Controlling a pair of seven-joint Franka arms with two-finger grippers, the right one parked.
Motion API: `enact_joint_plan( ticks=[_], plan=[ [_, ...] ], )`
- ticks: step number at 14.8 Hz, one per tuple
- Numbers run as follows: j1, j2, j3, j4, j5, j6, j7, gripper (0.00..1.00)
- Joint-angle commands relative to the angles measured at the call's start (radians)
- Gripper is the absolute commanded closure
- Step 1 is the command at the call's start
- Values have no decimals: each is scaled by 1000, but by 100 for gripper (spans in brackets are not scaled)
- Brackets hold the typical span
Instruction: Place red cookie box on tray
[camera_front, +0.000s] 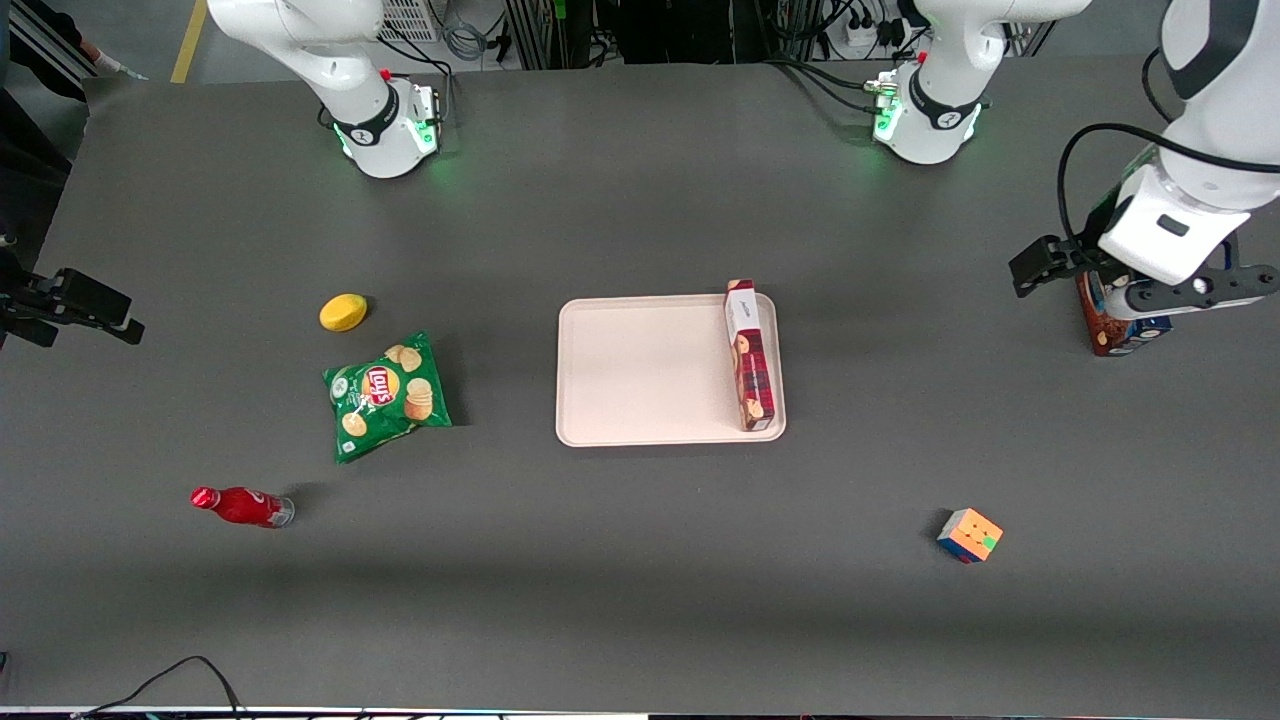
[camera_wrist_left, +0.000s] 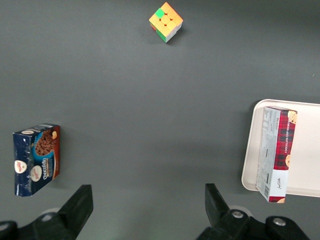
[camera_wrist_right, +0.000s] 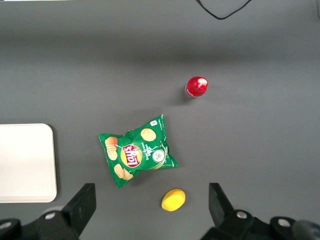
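The left arm's gripper (camera_wrist_left: 145, 210) hangs high above the working arm's end of the table (camera_front: 620, 600), its two dark fingers (camera_wrist_left: 80, 202) spread wide apart with nothing between them. In the front view the gripper (camera_front: 1150, 285) hovers over a dark-blue cookie box (camera_front: 1120, 325), which stands on the grey surface well apart from the tray (camera_front: 640, 370); the wrist camera shows the same blue box (camera_wrist_left: 36, 159) lying clear of the fingers.

The red cookie box (camera_front: 752, 355) rests on the tray, set on a narrow side along the tray edge nearest the working arm, its white label end pointing toward the robot bases. Through the wrist camera the red cookie box (camera_wrist_left: 276, 152) sits just inside the rim of the tray (camera_wrist_left: 250, 165), one end reaching close to the tray's corner.

A scrambled puzzle cube (camera_front: 969, 535) lies nearer the front camera than the tray, also seen from the wrist (camera_wrist_left: 165, 21). Toward the parked arm's end lie a green chip bag (camera_front: 386, 395), a yellow lemon-like object (camera_front: 343, 312) and a red bottle (camera_front: 242, 506) standing upright.
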Motion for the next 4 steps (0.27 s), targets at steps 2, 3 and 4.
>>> enact_joint_plan(
  ticks=[2,3,4],
  plan=[
    [-16,-27,26,-27,-13,18,31,0],
    [-16,-27,26,-25,-14,18,33,0],
    [-16,-29,26,-16,-14,16,33,0]
  ],
)
